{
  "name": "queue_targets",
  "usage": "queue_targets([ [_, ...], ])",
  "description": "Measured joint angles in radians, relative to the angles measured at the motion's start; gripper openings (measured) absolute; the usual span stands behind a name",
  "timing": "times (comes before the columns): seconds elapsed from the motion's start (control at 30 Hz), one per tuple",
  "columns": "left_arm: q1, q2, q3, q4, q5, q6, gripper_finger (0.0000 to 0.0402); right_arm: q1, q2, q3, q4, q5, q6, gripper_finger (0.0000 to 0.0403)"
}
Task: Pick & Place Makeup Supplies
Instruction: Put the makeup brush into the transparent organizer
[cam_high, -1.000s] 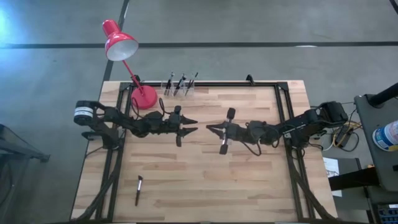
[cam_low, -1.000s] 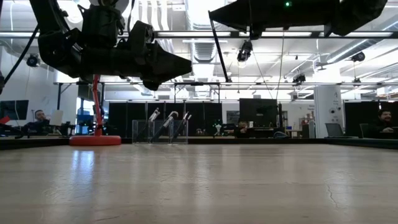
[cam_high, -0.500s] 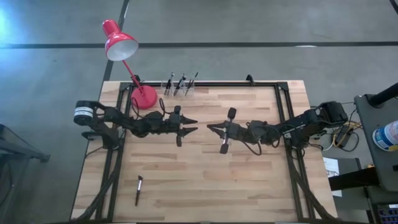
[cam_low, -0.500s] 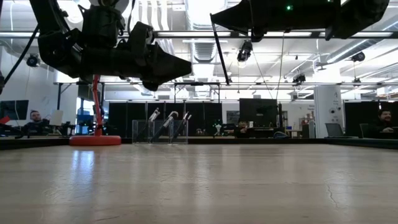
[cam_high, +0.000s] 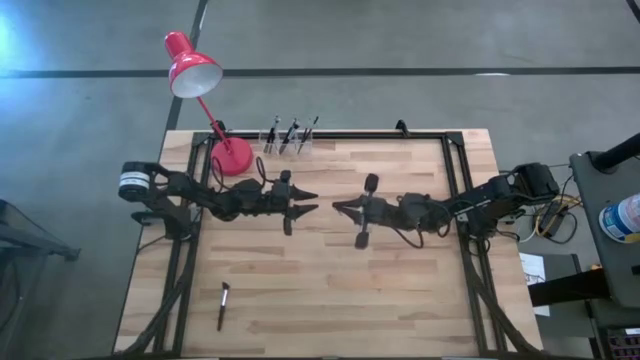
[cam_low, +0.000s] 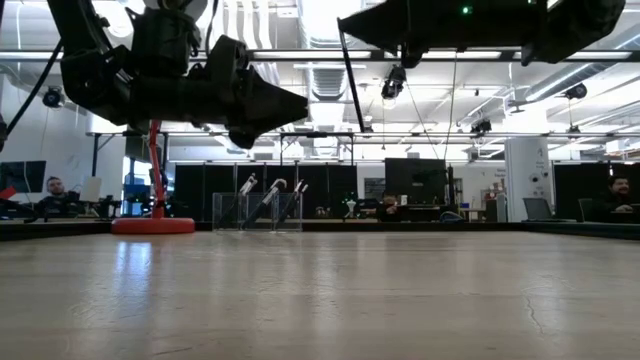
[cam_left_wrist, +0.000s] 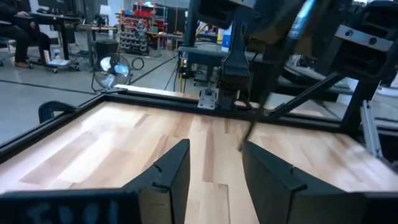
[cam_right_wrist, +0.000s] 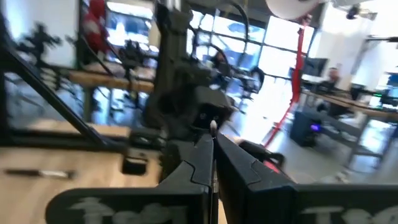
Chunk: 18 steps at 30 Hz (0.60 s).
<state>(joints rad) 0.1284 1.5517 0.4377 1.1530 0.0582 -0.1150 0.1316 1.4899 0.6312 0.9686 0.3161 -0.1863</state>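
Note:
My right gripper (cam_high: 336, 206) hovers level over the table's middle, shut on a thin makeup brush (cam_low: 354, 78). From above, the gripper hides the brush. My left gripper (cam_high: 314, 201) faces it from the left, open and level, its fingertips just short of the right gripper's tip; nothing is between them (cam_left_wrist: 214, 168). Another brush (cam_high: 223, 305) lies flat on the table near the front left. Several more stand slanted in a clear holder (cam_high: 288, 137) at the far edge. My right gripper pinches the brush near its upper end (cam_low: 341, 32) between its two fingertips, which come level from the table's right. A short light stub (cam_right_wrist: 213, 126) sticks out above the shut fingertips. The brush hangs slanting down, its dark tip (cam_left_wrist: 246, 138) lowest, clear of the table.
A red desk lamp (cam_high: 195, 72) stands with its base (cam_high: 232, 157) at the far left corner, close to the holder. A black frame (cam_high: 450, 140) runs along the table's edges. People sit at desks in the room beyond.

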Motion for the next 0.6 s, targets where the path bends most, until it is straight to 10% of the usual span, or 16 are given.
queue_targets([
  [0.6,-0.116,0.000,0.082,0.006,0.003,0.059,0.0139,-0.001,0.169,0.000,0.354,-0.074,0.035,0.0008],
])
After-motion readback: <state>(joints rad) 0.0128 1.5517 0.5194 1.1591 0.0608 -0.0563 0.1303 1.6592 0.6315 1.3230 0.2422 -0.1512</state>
